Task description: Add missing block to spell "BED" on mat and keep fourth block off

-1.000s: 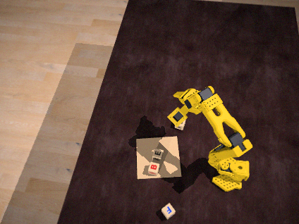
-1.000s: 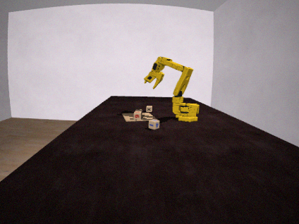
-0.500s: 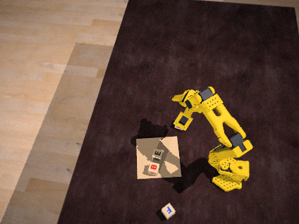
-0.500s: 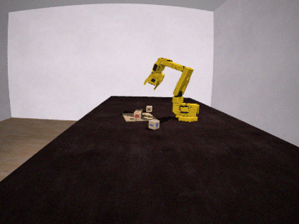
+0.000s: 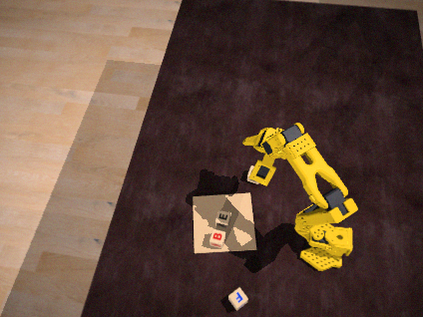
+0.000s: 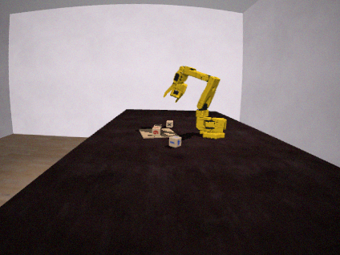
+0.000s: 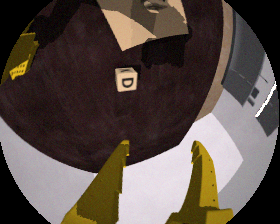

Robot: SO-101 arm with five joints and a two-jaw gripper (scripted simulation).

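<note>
The tan mat (image 5: pixel 244 202) (image 6: pixel 145 134) (image 7: pixel 119 10) lies on the dark table in front of the arm's base. On it stand a block with a red B (image 5: pixel 216 237) (image 6: pixel 156 130) and a block with a black E (image 5: pixel 223 218), side by side. The block with a D (image 7: pixel 128 80) (image 5: pixel 252 175) (image 6: pixel 169 123) lies on the table just off the mat's far corner, D on top. My gripper (image 5: pixel 254 140) (image 6: pixel 172 95) (image 7: pixel 159 150) hangs high above the table near the D block, fingers apart with nothing between them.
A fourth block with a blue letter (image 5: pixel 237 298) (image 6: pixel 175 141) lies on the table well off the mat, on the side away from the D block. The yellow arm base (image 5: pixel 324 237) stands beside the mat. The table edge runs along the left.
</note>
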